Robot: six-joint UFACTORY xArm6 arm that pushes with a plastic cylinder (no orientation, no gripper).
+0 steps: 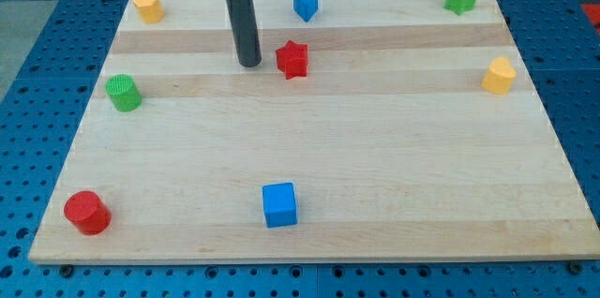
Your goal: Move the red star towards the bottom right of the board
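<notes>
The rod's upper part is cut off at the view's top, and no pincer shows; the tip [249, 64] rests on the desk [375, 167] just left of the red star [292, 59], a narrow gap between them. Bare wood runs from the star down to the bottom right corner, with the blue cube [279, 204] well apart at bottom centre.

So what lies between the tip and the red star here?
Nothing: in the camera view, only a short strip of bare board separates my tip from the red star, which sits just to the tip's right in the view, not touching.
</notes>
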